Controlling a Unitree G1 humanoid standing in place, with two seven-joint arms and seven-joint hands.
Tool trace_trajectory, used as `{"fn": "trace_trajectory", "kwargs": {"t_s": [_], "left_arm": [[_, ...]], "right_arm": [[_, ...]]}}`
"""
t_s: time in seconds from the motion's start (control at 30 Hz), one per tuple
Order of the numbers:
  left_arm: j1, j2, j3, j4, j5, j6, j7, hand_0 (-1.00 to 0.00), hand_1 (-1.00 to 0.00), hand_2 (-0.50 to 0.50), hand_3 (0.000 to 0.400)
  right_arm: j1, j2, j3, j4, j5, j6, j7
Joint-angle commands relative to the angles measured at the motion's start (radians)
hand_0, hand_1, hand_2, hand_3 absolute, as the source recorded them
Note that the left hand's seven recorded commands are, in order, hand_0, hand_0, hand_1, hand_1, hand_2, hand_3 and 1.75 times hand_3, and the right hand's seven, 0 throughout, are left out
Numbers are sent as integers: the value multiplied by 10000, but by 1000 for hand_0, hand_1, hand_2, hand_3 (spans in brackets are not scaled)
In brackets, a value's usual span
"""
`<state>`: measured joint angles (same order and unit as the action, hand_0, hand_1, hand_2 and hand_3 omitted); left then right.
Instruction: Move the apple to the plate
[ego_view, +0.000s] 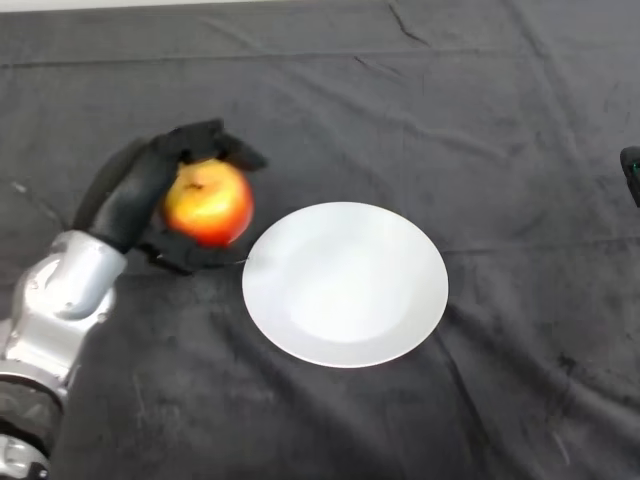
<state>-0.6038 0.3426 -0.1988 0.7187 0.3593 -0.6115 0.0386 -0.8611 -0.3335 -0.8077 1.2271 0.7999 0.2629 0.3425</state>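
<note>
A red and yellow apple (208, 203) is in my left hand (135, 195), just left of the white plate (345, 283). My black fingers (215, 140) curl over the apple's top and far side, and my thumb wraps under it on the near side. The apple sits close to the plate's left rim, apart from it. I cannot tell whether the apple rests on the cloth or is lifted off it. The plate lies empty at the middle of the table.
The table is covered by a dark wrinkled cloth (480, 120). A small dark object (631, 170) shows at the right edge of the view.
</note>
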Motion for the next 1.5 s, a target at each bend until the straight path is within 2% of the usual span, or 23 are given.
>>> {"fn": "trace_trajectory", "kwargs": {"t_s": [0.03,0.63,0.97,1.4,1.43,1.47,1.5], "left_arm": [[357,-80,-369,-393,218,-24,152,-1000,-1000,0,400],[-33,-683,-1763,291,196,-109,167,-1000,-1000,0,400],[-334,-789,-2402,1084,117,-410,231,-1000,-1000,0,400],[-725,-832,-2984,1850,159,-471,374,-1000,-1000,0,400],[-742,-826,-3009,1871,161,-468,379,-1000,-808,-96,400],[-761,-817,-3039,1895,163,-463,386,-667,0,-333,267],[-775,-809,-3063,1912,167,-459,393,-263,0,-131,105]], "right_arm": [[-138,-257,-85,-235,122,-98,-43],[-132,-252,-79,-253,126,-90,-55],[-136,-257,-81,-243,131,-88,-54],[-148,-269,-87,-215,137,-89,-46],[-149,-270,-87,-213,138,-89,-46],[-150,-271,-88,-210,138,-89,-45],[-150,-271,-88,-208,138,-90,-44]]}}
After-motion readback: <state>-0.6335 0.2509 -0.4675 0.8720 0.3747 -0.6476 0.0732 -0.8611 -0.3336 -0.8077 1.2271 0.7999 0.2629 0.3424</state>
